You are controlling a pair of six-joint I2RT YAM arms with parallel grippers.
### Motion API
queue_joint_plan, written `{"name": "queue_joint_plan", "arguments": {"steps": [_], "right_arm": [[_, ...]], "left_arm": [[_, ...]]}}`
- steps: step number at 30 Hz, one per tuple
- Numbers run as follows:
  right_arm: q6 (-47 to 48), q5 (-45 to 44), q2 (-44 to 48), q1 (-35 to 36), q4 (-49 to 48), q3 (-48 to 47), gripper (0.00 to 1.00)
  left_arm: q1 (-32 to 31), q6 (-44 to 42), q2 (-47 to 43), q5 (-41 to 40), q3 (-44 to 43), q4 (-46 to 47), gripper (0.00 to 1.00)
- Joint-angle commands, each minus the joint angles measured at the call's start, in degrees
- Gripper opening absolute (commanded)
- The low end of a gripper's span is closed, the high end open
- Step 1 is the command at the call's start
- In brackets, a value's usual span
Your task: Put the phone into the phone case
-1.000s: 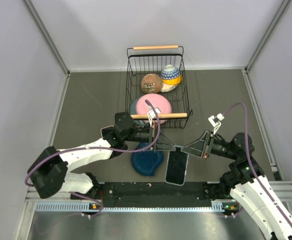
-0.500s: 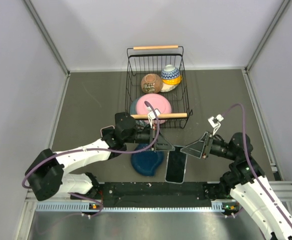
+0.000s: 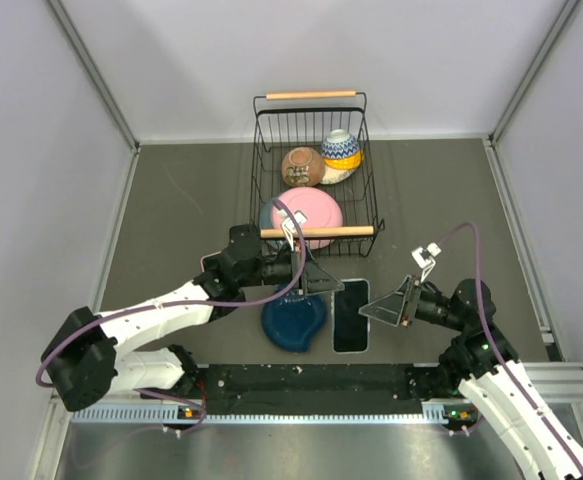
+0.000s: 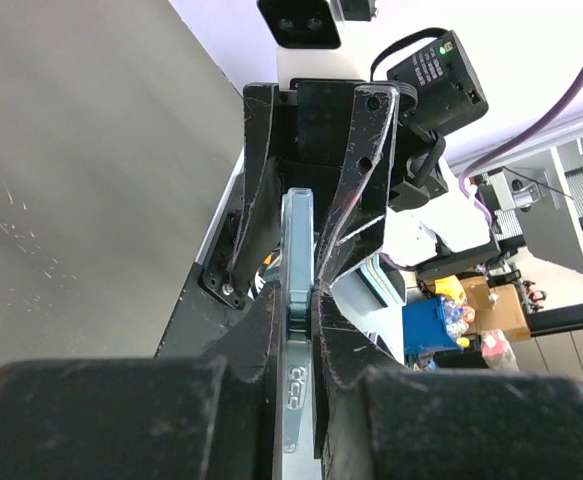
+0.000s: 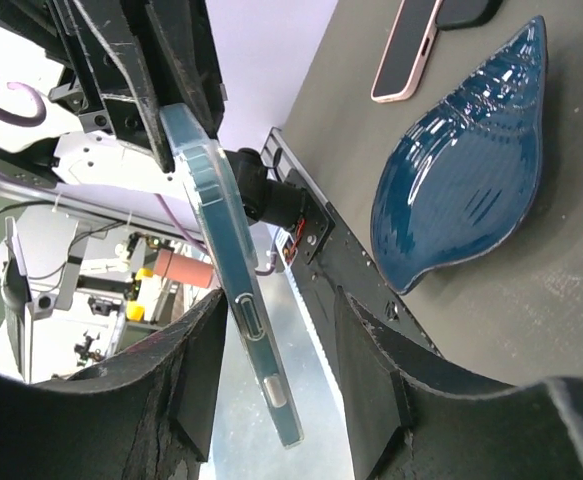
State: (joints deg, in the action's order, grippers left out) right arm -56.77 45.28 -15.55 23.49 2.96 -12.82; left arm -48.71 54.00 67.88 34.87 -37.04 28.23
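Your right gripper (image 3: 369, 309) has just let go, half open; the left gripper (image 4: 297, 300) alone pinches the case (image 5: 221, 230), the black-screened phone (image 5: 406, 50) already in it.

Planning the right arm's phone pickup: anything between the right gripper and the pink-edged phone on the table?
Yes. The clear bluish phone case with the black-screened phone in it, pinched by the left gripper, hangs in the gap of the open right gripper. Beyond it, the dark blue shell-shaped dish lies on the table between that gripper and the pink-edged phone.
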Motion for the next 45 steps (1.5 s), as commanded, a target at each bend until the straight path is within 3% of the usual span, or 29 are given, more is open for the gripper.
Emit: {"name": "queue_joint_plan", "arguments": {"steps": [1,3,6,7,10,11,12,16,33,39,43,45], "right_arm": [[-2.2,0.2,0.4,0.8,-8.0,1.0,0.45],[-3.0,0.2,0.0,1.2,-10.2,1.5,0.37],[-3.4,0.2,-0.9,1.6,-12.8,1.7,0.15],[-3.3,-0.1,-1.1,1.6,-13.0,1.4,0.00],[-5.6,-3.3,-0.8,1.7,-13.1,1.2,0.00],[-6.5,-3.7,-0.9,1.7,-13.9,1.2,0.00],[-7.3,-4.8,-0.6,1.7,-14.6,1.1,0.00],[-7.9,-7.7,0.4,1.7,-12.6,-1.2,0.00],[-9.9,-10.0,-1.1,1.6,-16.1,-2.3,0.00],[-11.3,-9.3,-0.8,1.6,-18.9,-0.8,0.00],[-11.6,-9.0,-0.4,1.6,-19.4,-0.2,0.00],[-11.8,-8.8,-0.1,1.7,-19.3,0.1,0.00]], "left_arm": [[0.2,3.4,-1.1,-1.4,-0.4,6.8,0.00],[0.2,3.6,-0.7,-1.6,-0.2,7.1,0.00],[0.3,4.3,-0.3,-2.1,0.1,8.2,0.00],[0.5,4.5,0.0,-2.4,0.2,8.5,0.00],[0.5,5.1,1.2,-0.2,-0.5,9.1,0.09],[0.5,5.0,1.3,0.3,-0.7,9.1,0.16],[0.5,4.9,1.0,0.5,-0.6,8.6,0.34],[0.5,1.6,-2.0,-0.8,1.2,3.5,0.47],[-0.2,1.5,-1.4,2.7,1.6,0.2,0.35],[-0.7,4.2,0.2,4.1,1.2,3.1,0.25],[-1.3,5.9,1.6,5.2,1.7,6.9,0.26],[-1.6,6.3,1.7,5.4,1.6,7.5,0.17]]}}
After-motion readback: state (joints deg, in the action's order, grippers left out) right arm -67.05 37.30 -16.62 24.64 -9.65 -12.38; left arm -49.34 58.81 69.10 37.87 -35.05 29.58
